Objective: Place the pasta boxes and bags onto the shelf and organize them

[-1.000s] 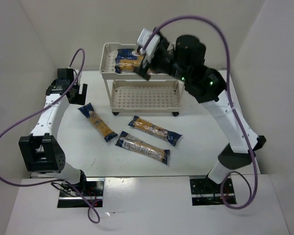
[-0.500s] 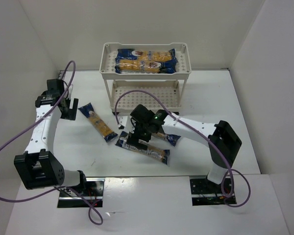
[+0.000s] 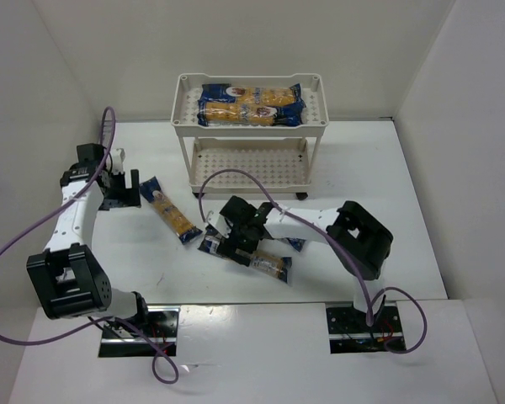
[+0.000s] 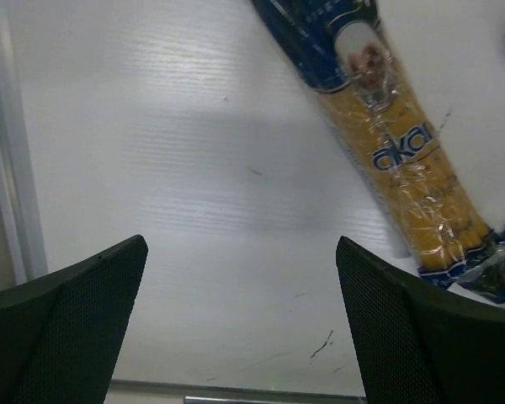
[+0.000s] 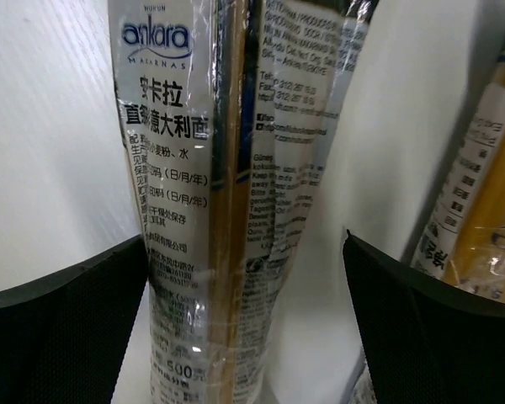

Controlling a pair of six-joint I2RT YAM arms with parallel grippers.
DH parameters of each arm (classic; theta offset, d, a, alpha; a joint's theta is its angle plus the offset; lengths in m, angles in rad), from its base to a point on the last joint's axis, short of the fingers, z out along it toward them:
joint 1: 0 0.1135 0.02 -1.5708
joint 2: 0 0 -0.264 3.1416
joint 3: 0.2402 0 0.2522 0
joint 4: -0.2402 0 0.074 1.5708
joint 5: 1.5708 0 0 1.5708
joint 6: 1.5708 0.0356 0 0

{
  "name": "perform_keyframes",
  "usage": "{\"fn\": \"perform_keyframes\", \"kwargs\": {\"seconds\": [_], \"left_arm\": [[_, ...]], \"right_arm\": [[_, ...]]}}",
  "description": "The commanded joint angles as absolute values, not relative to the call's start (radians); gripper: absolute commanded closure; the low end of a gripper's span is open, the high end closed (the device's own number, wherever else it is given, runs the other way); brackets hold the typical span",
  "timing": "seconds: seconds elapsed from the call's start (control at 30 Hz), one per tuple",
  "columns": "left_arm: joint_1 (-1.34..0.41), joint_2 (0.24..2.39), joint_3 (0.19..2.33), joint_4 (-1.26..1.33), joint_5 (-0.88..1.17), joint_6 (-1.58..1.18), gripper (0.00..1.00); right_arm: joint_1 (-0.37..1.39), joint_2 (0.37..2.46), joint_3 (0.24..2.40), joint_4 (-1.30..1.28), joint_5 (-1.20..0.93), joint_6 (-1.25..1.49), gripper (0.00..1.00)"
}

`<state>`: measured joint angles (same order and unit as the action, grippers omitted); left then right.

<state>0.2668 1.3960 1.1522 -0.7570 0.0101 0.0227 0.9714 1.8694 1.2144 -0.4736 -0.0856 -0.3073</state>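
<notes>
The cream shelf [image 3: 251,165] stands at the back with two pasta packets [image 3: 251,104] lying on its top tier. Three packets lie on the table: a left one [image 3: 169,210], a front one [image 3: 254,257] and one behind it [image 3: 293,242], partly under my right arm. My right gripper [image 3: 230,239] is open and low over the front packet's left end. In the right wrist view its gripper [image 5: 244,244] straddles this packet [image 5: 210,194], which lies close to the left finger. My left gripper [image 3: 124,192] is open and empty beside the left packet [image 4: 396,160].
The shelf's lower tier is bare perforated tray. White enclosure walls stand at the left, back and right. A second packet [image 5: 488,227] lies just right of my right gripper's right finger. Purple cables loop off both arms.
My right arm has come down from the shelf's top tier, leaving its packet there, and now has its open jaws around the front packet. My left gripper shifted slightly towards the left packet.
</notes>
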Motion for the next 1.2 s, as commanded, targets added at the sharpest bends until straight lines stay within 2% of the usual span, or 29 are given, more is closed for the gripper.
{"fn": "perform_keyframes", "kwargs": {"seconds": [0.0, 0.07, 0.13, 0.17, 0.23, 0.27, 0.3, 0.6, 0.9, 1.03, 1.1, 1.17], "left_arm": [[0.268, 1.417, 1.197, -0.701, 0.129, -0.018, 0.00], [0.268, 1.440, 1.197, -0.663, 0.162, -0.038, 0.00], [0.268, 1.451, 1.197, -0.649, 0.187, -0.049, 0.00], [0.268, 1.451, 1.187, -0.638, 0.199, -0.049, 0.00], [0.268, 1.451, 1.178, -0.626, 0.199, -0.049, 0.00], [0.268, 1.451, 1.167, -0.615, 0.199, -0.049, 0.00], [0.268, 1.451, 1.167, -0.615, 0.199, -0.049, 0.00], [0.268, 1.420, 1.158, -0.606, 0.178, -0.049, 0.00], [0.268, 1.420, 1.167, -0.615, 0.138, -0.031, 0.00], [0.268, 1.430, 1.177, -0.615, 0.127, -0.021, 0.00], [0.268, 1.430, 1.177, -0.615, 0.127, -0.021, 0.00], [0.268, 1.430, 1.187, -0.615, 0.127, -0.021, 0.00]], "right_arm": [[1.009, 1.890, 1.178, -0.385, 0.017, -0.317, 0.02], [1.046, 1.890, 1.146, -0.373, 0.035, -0.318, 0.08], [1.074, 1.899, 1.135, -0.373, 0.048, -0.318, 0.22], [1.084, 1.910, 1.135, -0.364, 0.048, -0.318, 0.42], [1.104, 1.919, 1.149, -0.364, 0.038, -0.318, 0.68], [1.104, 1.919, 1.149, -0.364, 0.038, -0.318, 0.94], [1.104, 1.930, 1.164, -0.364, 0.057, -0.327, 1.00], [1.104, 1.783, 1.295, -0.383, 0.267, -0.577, 1.00], [1.124, 1.537, 1.336, -0.423, 0.238, -0.667, 1.00], [1.124, 1.480, 1.264, -0.307, 0.366, -0.821, 1.00], [1.124, 1.480, 1.212, -0.136, 0.454, -0.938, 1.00], [1.102, 1.480, 1.135, 0.046, 0.454, -1.093, 1.00]]}}
